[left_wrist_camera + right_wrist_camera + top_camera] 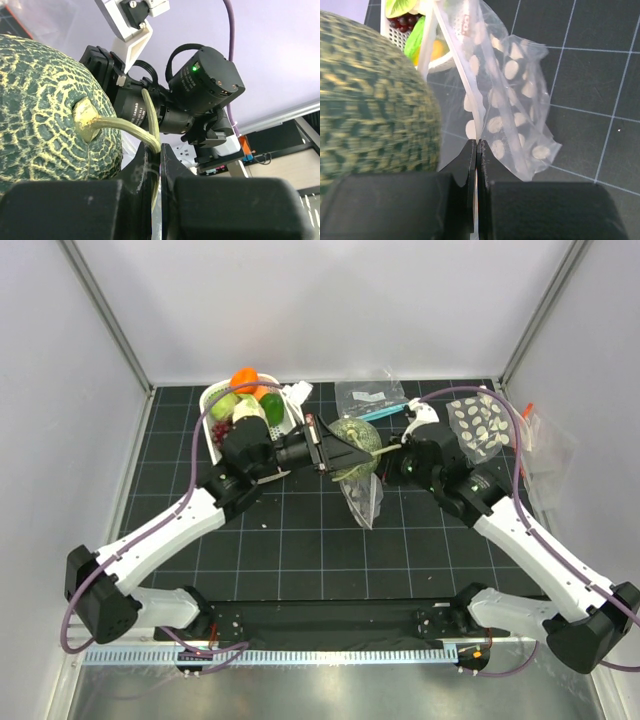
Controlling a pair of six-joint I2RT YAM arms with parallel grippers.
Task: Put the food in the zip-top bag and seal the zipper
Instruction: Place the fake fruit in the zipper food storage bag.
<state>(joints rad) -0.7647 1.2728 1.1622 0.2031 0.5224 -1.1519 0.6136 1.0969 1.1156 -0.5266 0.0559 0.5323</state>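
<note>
Reaching inward, left gripper pinches melon stem — right gripper clamps zipper of zip-top bag.

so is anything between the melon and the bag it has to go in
Nothing visible. The melon hangs by its stem from the left claw, right beside the bag, whose rim the right claw pinches. Whether the mouth is open enough is hidden.

Black table mat, ruled with a thin pale grid. White panel walls on three sides, plain and matte. Aluminium frame posts slant up from the back corners. Brushed metal ledge along the near edge. Light even and soft; shadows faint.
</note>
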